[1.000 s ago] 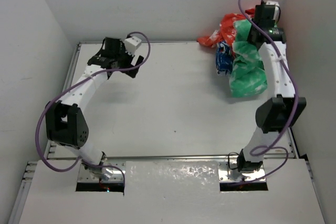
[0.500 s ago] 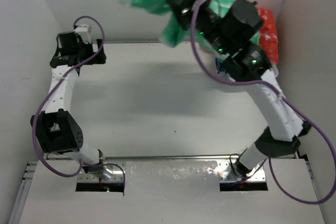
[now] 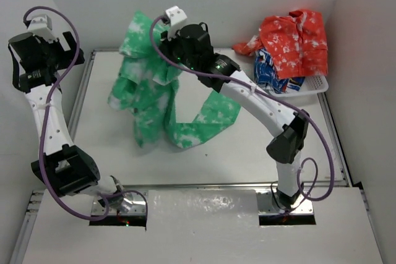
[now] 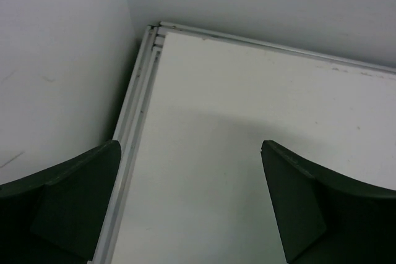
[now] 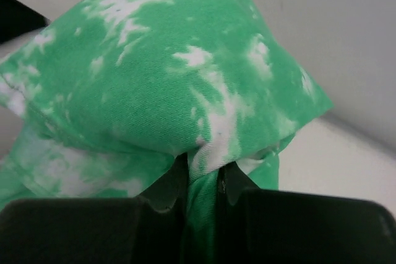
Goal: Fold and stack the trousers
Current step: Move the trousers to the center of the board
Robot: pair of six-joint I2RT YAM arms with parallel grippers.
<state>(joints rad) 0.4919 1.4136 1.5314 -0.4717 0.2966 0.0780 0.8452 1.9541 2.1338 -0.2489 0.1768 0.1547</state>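
Overhead, the trousers (image 3: 148,100) hang over the far left part of the table (image 3: 204,165). They are pinched at the top by the right gripper (image 3: 162,51), which is clenched on a bunch of the green-and-white cloth. The lower cloth drapes onto the table top, and one leg trails across it toward the table's middle. The left gripper (image 3: 46,60) is raised near the table's far left corner — jaws spread, nothing between them, well apart from the trousers. At the table's far right corner sits a white basket (image 3: 312,83), with a red patterned garment (image 3: 291,38) heaped on it and a blue one (image 3: 267,72) beneath.

From the left wrist, the two dark fingers (image 4: 68,208) stand wide apart at the bottom of the view. Below them lie only the bare table top and its metal rim at the far left corner. This gripper is released and holds nothing.

From the right wrist, the fingertips (image 5: 176,183) are closed on a narrow fold of the trousers. The rest of the cloth bulges out just beyond them and fills most of the view — green with white blotches. A pale strip of the table shows past it at the right.
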